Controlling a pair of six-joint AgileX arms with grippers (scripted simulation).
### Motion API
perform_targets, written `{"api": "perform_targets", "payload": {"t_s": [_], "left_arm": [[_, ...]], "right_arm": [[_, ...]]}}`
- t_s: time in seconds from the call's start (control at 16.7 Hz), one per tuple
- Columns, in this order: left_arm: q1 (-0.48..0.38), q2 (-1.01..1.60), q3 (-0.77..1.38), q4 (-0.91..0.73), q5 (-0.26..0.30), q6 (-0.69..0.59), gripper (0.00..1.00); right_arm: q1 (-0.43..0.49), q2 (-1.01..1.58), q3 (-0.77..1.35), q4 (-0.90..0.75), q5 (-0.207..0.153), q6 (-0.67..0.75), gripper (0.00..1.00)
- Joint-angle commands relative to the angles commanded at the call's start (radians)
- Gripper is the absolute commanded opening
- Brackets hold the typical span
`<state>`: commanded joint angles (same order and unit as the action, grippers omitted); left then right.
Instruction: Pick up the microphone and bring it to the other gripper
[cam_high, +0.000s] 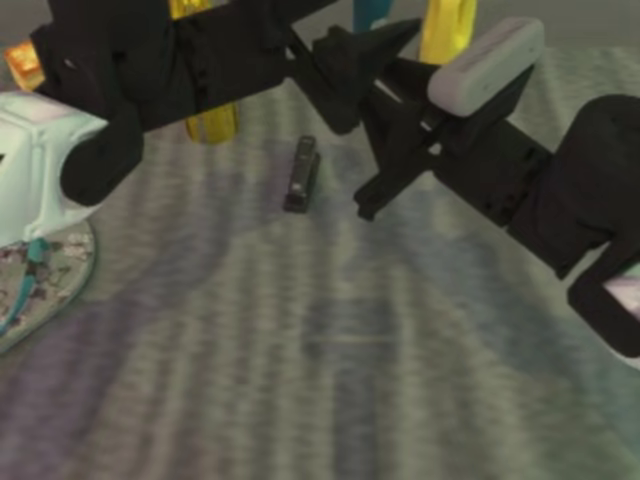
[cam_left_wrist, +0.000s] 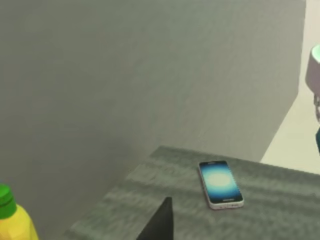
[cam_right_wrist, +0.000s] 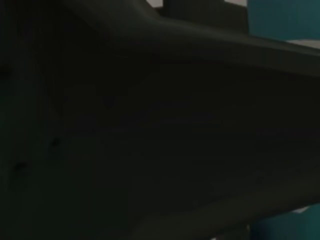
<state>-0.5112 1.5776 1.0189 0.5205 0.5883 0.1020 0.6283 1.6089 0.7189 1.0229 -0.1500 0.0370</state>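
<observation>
Grey-green cloth covers the table throughout. Top view: the left gripper (cam_high: 345, 60) and the right gripper (cam_high: 385, 150) meet close together, high above the far middle of the table, their black bodies overlapping. Whether either one is apart, together or clamped on something cannot be told. A slim teal piece, judged to be the handle of the microphone (cam_high: 368, 12), shows just beyond the left gripper at the far edge; its head is out of sight. A black stapler (cam_high: 300, 175) lies on the cloth just beside and below the left gripper. One yellow bottle (cam_high: 210, 125) stands under the left arm and a second bottle (cam_high: 445, 30) stands beyond the right gripper.

Left wrist view: a phone (cam_left_wrist: 220, 184) lies flat on the cloth ahead of the left gripper, near the table edge.

Right wrist view: dark.

Step in hand, as a judgement: the handover. It is done well by keeping the handle steady, closing the receiving gripper on a bare stretch of handle, and releasing only once that hold is firm.
</observation>
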Motion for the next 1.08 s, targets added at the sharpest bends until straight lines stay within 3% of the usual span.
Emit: {"api": "perform_targets", "payload": {"t_s": [0.36,0.9,1.08], "left_arm": [[0.0,0.0,0.0,0.0,0.0,0.0,0.02],[0.0,0.0,0.0,0.0,0.0,0.0,0.0],[0.0,0.0,0.0,0.0,0.0,0.0,0.0]], "right_arm": [[0.0,0.0,0.0,0.0,0.0,0.0,0.0],[0.0,0.0,0.0,0.0,0.0,0.0,0.0],[0.0,0.0,0.0,0.0,0.0,0.0,0.23]]}}
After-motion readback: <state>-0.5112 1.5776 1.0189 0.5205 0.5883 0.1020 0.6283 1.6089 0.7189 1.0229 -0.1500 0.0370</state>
